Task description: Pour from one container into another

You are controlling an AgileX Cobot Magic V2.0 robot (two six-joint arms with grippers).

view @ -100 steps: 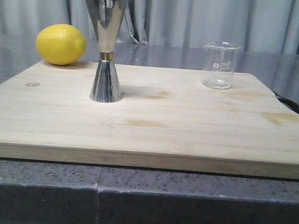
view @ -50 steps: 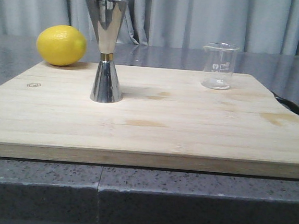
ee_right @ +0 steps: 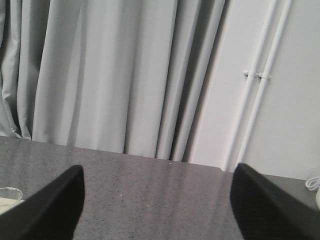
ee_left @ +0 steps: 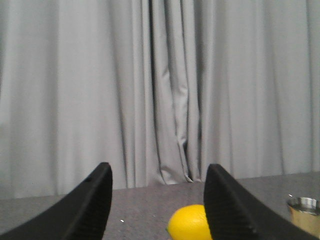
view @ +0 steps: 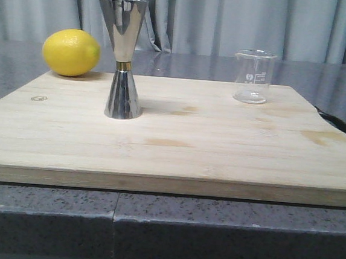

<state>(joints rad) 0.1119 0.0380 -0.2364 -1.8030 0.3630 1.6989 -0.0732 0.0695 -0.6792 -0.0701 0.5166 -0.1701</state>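
Note:
The clear glass beaker point(view: 254, 76) with white marks stands upright at the back right of the wooden board point(view: 172, 141). The tall steel jigger point(view: 124, 57) with a gold waist band stands upright at the board's left middle; its rim point(ee_left: 303, 204) shows at the edge of the left wrist view. The beaker's rim point(ee_right: 9, 193) peeks into the right wrist view. My left gripper point(ee_left: 157, 172) is open, nothing between its fingers, well short of the jigger. My right gripper point(ee_right: 160, 172) is open wide over the grey counter. Neither gripper appears in the front view.
A yellow lemon point(view: 71, 51) lies on the board's back left corner, also seen between the left fingers point(ee_left: 189, 223). Grey curtains point(view: 231, 19) hang behind the stone counter point(view: 164, 226). A dark curved object point(view: 342, 124) lies by the board's right edge.
The front view's picture shifted down by a couple of pixels one second ago, then held still. The beaker, jigger and lemon have not moved on the board.

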